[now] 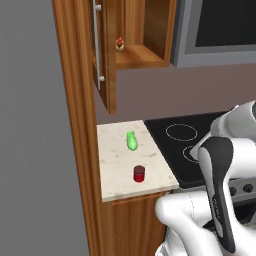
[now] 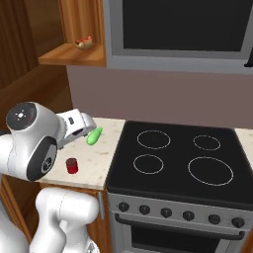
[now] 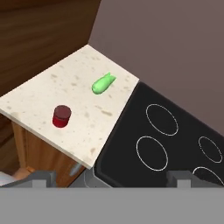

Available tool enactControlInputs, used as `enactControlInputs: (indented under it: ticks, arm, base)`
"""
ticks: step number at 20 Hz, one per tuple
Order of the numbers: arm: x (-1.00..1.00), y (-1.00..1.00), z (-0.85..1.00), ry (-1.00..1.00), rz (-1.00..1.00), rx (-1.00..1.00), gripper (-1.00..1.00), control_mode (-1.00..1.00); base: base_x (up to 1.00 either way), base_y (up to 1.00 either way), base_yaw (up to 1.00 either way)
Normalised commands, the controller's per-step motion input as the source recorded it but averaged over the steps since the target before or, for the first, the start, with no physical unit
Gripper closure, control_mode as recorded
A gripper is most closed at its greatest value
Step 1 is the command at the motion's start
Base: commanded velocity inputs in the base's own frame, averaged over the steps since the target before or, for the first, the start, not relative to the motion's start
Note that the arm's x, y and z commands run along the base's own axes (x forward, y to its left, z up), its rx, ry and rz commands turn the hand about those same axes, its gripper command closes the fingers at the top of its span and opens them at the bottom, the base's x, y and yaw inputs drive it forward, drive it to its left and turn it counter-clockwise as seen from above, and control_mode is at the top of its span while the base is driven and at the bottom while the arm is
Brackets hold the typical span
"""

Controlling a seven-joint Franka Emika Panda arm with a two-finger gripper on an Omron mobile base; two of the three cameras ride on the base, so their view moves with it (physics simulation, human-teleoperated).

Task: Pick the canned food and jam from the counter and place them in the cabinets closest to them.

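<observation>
Here we see a small speckled cream worktop point(image 1: 120, 165) at the lower middle of the left base view, squeezed between a tall reddish-brown wooden panel on its left and a black stove top point(image 1: 185, 145) on its right. On the worktop stands a short dark red can point(image 1: 139, 173), upright, near the front edge; in the right base view the same can point(image 2: 72, 165) sits at the lower left, and in the hand view point(image 3: 61, 116) it is at the left, well inside the slab. Farther back lies a green pouch-like object point(image 1: 131, 141) on its side, well apart from the can; we cannot tell what it is. It shows again in the right base view point(image 2: 94, 136) and toward the upper middle of the hand view point(image 3: 103, 83). Above the worktop, at the top of the left base view, hang the cabinets point(image 1: 145, 47), one with its door point(image 1: 105, 55) swung open, its silver bar handle showing. On the inner shelf rests a small red and tan item point(image 1: 119, 44), too small for us to name. The pincer point(image 3: 113, 177) is at the bottom edge of the hand view, its two dark tips set wide apart and holding nothing, hovering above the front corner where worktop meets stove. A grey microwave point(image 2: 178, 34) fills the top of the right base view.
</observation>
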Motion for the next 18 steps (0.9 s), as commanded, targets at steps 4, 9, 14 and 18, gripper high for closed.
enactControlInputs:
  ticks: [4, 9, 14, 18]
  arm:
    - [0.00, 0.00, -0.01, 0.00, 0.00, 0.01, -1.00, -1.00]
    - [0.00, 0.10, -0.17, 0.02, 0.03, 0.06, -1.00, -1.00]
    - [0.05, 0.22, -0.20, 0.03, 0.03, 0.05, -1.00, -1.00]
    - [0.06, 0.26, -0.15, 0.02, 0.03, 0.03, -1.00, -1.00]
  base:
    - [0.00, 0.00, 0.00]
    - [0.00, 0.00, 0.00]
    - [0.00, 0.00, 0.00]
    - [0.00, 0.00, 0.00]
